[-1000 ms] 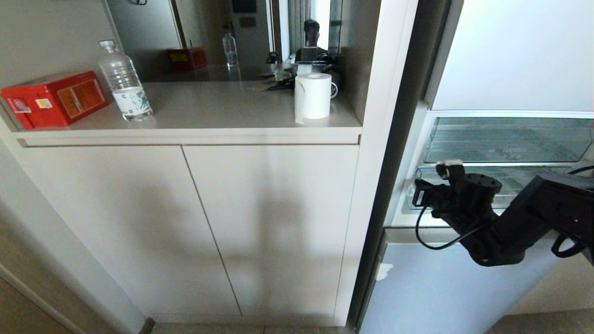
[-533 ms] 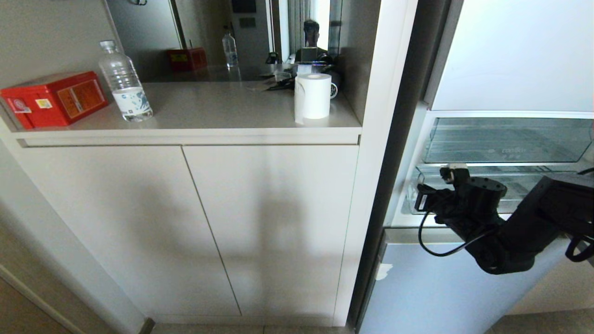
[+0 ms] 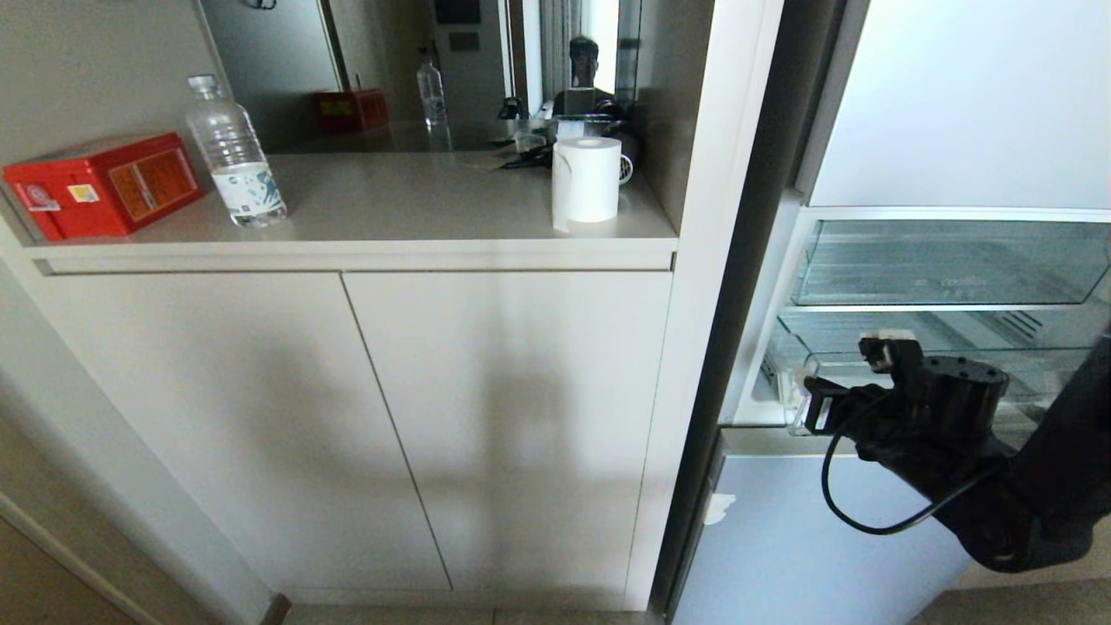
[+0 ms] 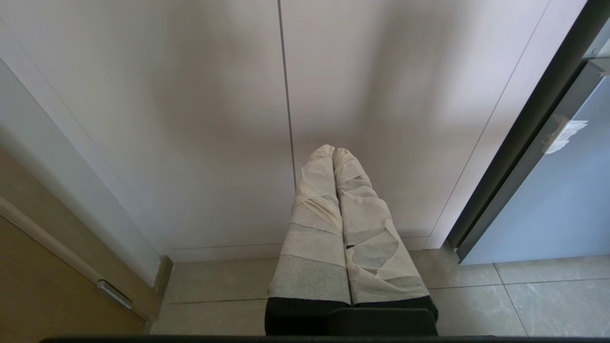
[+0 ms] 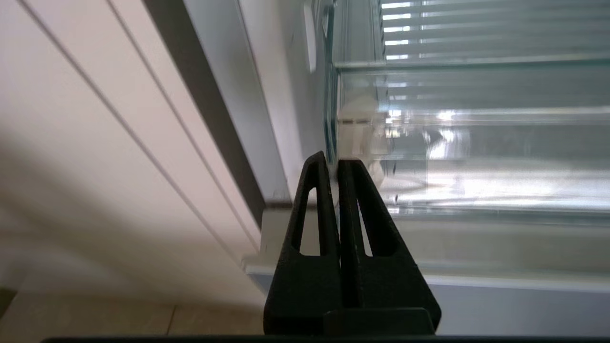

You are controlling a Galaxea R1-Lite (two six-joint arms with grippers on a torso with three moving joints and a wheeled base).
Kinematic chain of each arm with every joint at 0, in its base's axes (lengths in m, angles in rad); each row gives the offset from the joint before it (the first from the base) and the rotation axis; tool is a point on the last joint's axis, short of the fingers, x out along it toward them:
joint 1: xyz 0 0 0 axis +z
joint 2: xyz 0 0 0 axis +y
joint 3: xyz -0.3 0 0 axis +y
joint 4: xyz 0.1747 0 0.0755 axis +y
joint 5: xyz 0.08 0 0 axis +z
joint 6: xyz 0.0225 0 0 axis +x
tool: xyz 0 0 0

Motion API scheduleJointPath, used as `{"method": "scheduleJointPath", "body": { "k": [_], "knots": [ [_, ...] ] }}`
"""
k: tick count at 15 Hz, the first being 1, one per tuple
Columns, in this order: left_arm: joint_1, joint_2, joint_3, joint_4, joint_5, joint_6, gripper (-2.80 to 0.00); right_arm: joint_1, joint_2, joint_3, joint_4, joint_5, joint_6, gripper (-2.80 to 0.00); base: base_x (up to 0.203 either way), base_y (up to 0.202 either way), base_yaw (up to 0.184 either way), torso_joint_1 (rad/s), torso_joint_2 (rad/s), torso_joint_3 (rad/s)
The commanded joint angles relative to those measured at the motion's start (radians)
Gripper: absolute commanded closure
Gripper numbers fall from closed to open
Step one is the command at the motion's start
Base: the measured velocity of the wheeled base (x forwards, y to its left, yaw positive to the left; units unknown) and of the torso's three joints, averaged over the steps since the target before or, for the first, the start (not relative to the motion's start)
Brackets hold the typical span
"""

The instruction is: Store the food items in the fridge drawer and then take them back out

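The fridge drawer (image 3: 911, 334) is the shallow clear one low in the open fridge, under a taller clear drawer (image 3: 946, 260). My right gripper (image 3: 816, 410) is at its left front corner. In the right wrist view the black fingers (image 5: 317, 190) of the right gripper (image 5: 332, 159) are shut on the thin clear left side wall of the fridge drawer (image 5: 452, 143). The drawer's corner juts out past the fridge frame. The food items are out of view. My left gripper (image 4: 333, 151), its fingers wrapped in tape and shut on nothing, hangs low in front of the cabinet doors.
Left of the fridge is a counter (image 3: 417, 204) with a red box (image 3: 100, 184), a water bottle (image 3: 233, 156) and a paper roll (image 3: 587, 180). A mirror behind shows a person's reflection. Cabinet doors (image 3: 347, 417) are below. A blue-grey fridge front (image 3: 807, 538) lies under the drawers.
My right arm has drawn back toward me and lower in the head view. The shallow drawer has slid outward with it, its front corner now past the fridge frame.
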Motion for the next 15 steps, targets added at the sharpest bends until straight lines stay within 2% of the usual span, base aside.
{"method": "scheduleJointPath", "body": {
  "k": [1, 5, 7, 8, 9, 10, 13, 15],
  "knots": [
    [0.000, 0.002, 0.000, -0.001, 0.000, 0.000, 0.00, 0.001, -0.090, 0.105, -0.039, 0.001, 0.001, -2.80, 0.000, 0.000, 0.000, 0.000, 0.00, 0.000],
    [0.000, 0.002, 0.000, 0.001, 0.000, 0.000, 0.00, 0.002, -0.194, 0.245, -0.110, -0.001, 0.002, -2.80, 0.000, 0.000, 0.000, 0.000, 0.00, 0.000],
    [0.000, 0.002, 0.000, 0.001, 0.000, 0.000, 0.00, -0.005, -0.300, 0.279, -0.094, -0.016, 0.000, -2.80, 0.000, 0.000, 0.000, 0.000, 0.00, 0.000],
    [0.000, 0.002, 0.000, 0.001, 0.000, 0.000, 0.00, -0.020, -0.370, 0.273, -0.042, -0.028, -0.003, -2.80, 0.000, 0.000, 0.000, 0.000, 0.00, 0.000],
    [0.000, 0.002, 0.000, 0.001, 0.000, 0.000, 0.00, -0.042, -0.445, 0.242, 0.063, -0.035, -0.006, -2.80, 0.000, 0.000, 0.000, 0.000, 0.00, 0.000],
    [0.000, 0.002, 0.000, 0.001, 0.000, 0.000, 0.00, -0.068, -0.500, 0.175, 0.239, -0.037, -0.007, -2.80, 0.000, 0.000, 0.000, 0.000, 0.00, 0.000],
    [0.000, 0.002, 0.000, 0.000, 0.000, 0.000, 0.00, -0.168, -0.553, -0.186, 0.799, 0.008, -0.009, -2.80, 0.000, 0.000, 0.000, 0.000, 0.00, 0.000],
    [0.000, 0.002, 0.000, 0.001, 0.000, 0.000, 0.00, -0.242, -0.488, -0.385, 1.003, 0.081, -0.015, -2.80, 0.000, 0.000, 0.000, 0.000, 0.00, 0.000]
  ]
}}
